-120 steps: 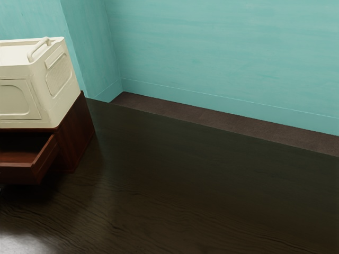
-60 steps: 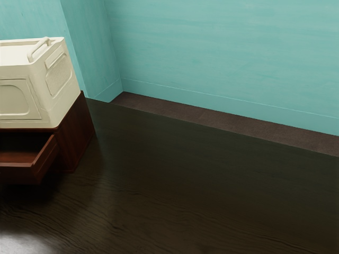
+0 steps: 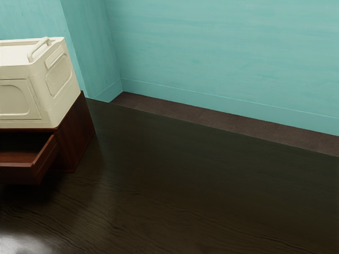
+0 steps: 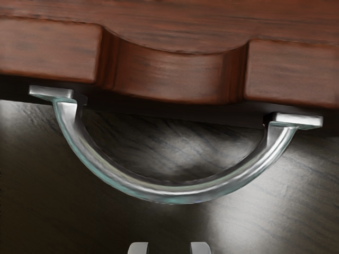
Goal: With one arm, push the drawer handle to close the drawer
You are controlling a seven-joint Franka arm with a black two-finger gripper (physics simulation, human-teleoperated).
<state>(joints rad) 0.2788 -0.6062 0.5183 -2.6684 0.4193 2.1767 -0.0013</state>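
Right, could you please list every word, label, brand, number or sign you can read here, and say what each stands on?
There are none: I see no text on the cream box, the open drawer, its metal handle or the teal wall.

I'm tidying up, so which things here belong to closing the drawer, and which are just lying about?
Part of the job:
Curved silver metal handle
Red-brown wooden drawer, open
Matching wooden cabinet
Silver-grey two-finger gripper

Just there:
Cream boxy container with raised handles, on the cabinet
Dark, glossy wood-grained table
Turquoise wall
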